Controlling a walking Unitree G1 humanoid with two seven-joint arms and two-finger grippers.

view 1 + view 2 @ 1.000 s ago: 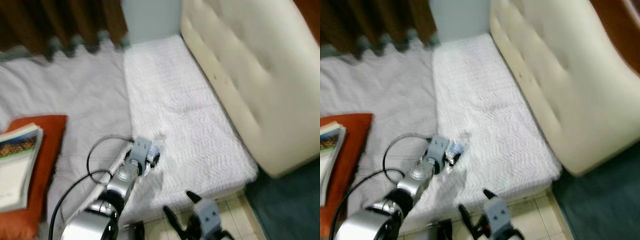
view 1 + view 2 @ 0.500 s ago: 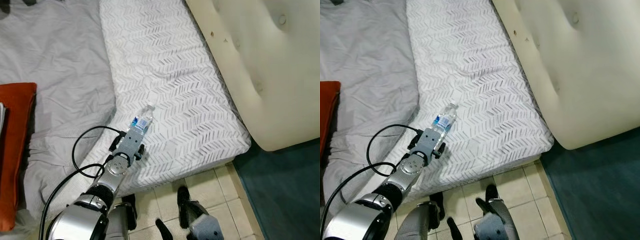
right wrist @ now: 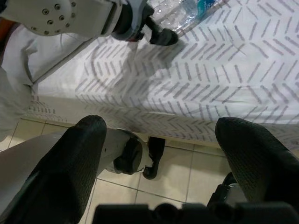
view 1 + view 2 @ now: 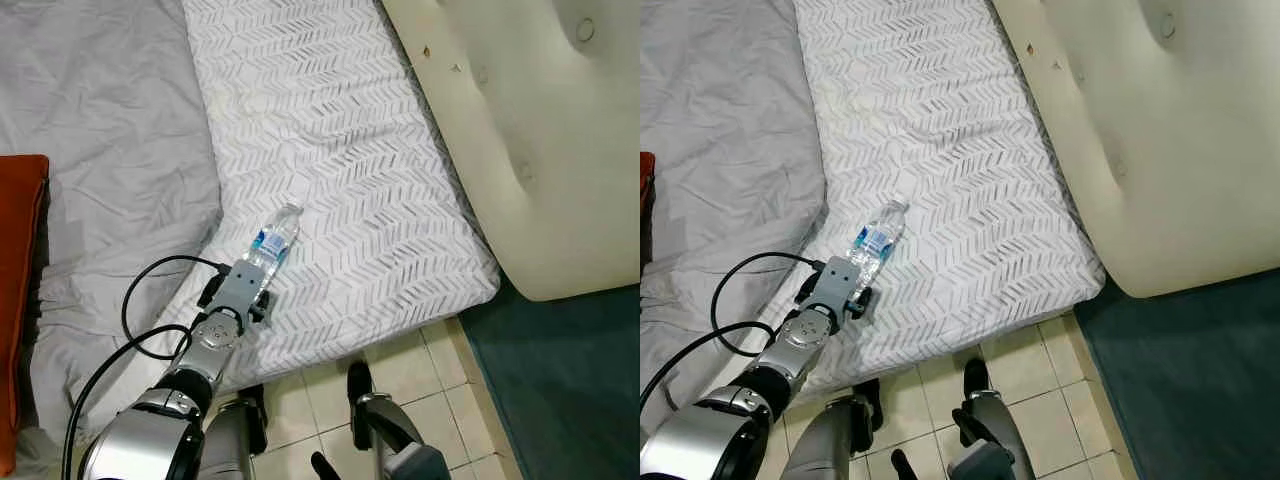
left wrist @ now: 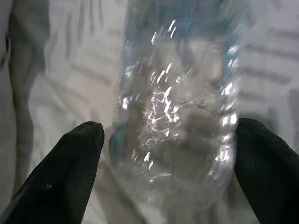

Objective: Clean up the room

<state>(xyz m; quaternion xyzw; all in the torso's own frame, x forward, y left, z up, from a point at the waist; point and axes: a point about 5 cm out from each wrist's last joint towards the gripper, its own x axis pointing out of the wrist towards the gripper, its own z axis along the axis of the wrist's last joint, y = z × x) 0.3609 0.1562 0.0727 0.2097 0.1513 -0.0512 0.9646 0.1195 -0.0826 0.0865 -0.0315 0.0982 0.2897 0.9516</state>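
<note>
Along the near edge of the bed [image 4: 110, 180] we stand over tiled floor [image 4: 420, 380], with the cream headboard [image 4: 540, 150] on our right and dark carpet [image 4: 560, 380] below it. A grey sheet [image 4: 100, 130] covers the bed's left part, and a chevron pad [image 4: 340, 170] runs up its right side; an orange cushion [image 4: 18, 290] sits at the far left. Over the last second our view has tipped down and steadied: curtains and book have left it, and the blur has gone.

On the pad, close to its near edge, lies the bottle [image 4: 272, 240], cap pointing away from us. Our left gripper [image 5: 173, 163] is backing away from its base. In the left wrist view the fingers [image 5: 70, 168] are spread, one on each side of the clear base, no longer pinching it. Half a second ago the bottle lay a little nearer to the wrist; now we have set it down and let it go.

Our right gripper [image 3: 163, 158] hangs low over the floor, fingers spread, holding nothing.
</note>
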